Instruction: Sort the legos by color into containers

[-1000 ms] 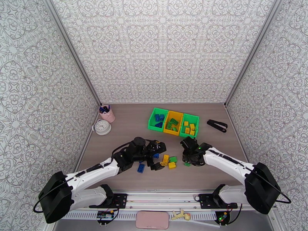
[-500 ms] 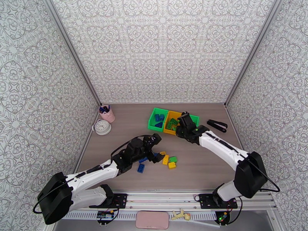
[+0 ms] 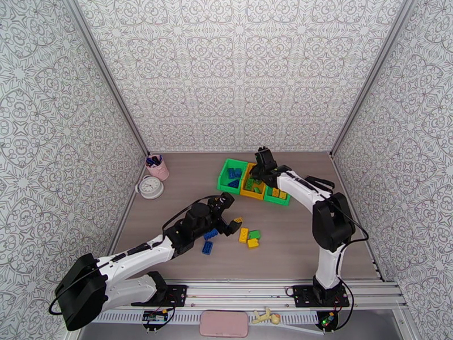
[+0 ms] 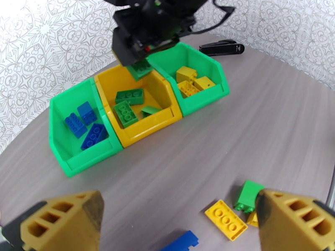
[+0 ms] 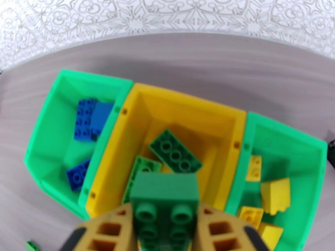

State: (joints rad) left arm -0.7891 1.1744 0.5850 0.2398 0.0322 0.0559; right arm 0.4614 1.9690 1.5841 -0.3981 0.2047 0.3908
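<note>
Three joined containers stand mid-table: a green one [image 3: 228, 189] with blue legos [image 5: 88, 117], a yellow-orange one [image 3: 249, 194] with green legos [image 5: 176, 151], and a green one [image 3: 277, 200] with yellow legos [image 5: 274, 193]. My right gripper [image 3: 262, 167] hovers over the yellow-orange container [image 5: 184, 106], shut on a green lego [image 5: 164, 196], which also shows at the top of the left wrist view [image 4: 140, 69]. My left gripper [image 3: 227, 213] is open, nothing between its fingers [image 4: 63, 218], above the loose legos: blue [image 3: 208, 247], yellow [image 3: 243, 234] and green [image 3: 255, 234].
A pink pen cup [image 3: 158, 167] and a round white clock [image 3: 150, 187] sit at the table's left edge. A black stapler [image 3: 319, 184] lies right of the containers. Patterned walls close in the table on three sides.
My right arm has swung from the loose pile up and back to above the middle container, carrying the green lego. The left gripper has drawn back a little and stays open.
</note>
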